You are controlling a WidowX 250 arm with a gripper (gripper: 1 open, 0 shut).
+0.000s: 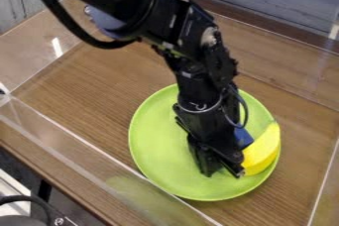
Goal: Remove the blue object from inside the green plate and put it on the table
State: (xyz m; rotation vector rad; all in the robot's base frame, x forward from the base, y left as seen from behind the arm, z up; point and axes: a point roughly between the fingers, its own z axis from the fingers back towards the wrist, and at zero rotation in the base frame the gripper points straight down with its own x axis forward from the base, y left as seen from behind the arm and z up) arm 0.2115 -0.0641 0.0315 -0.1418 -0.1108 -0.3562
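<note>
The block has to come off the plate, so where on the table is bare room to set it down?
Bare table lies left of the green plate, out to the clear wall, and behind it toward the far wall. The plate's right half is crowded: tool, blue block and banana sit together.
</note>
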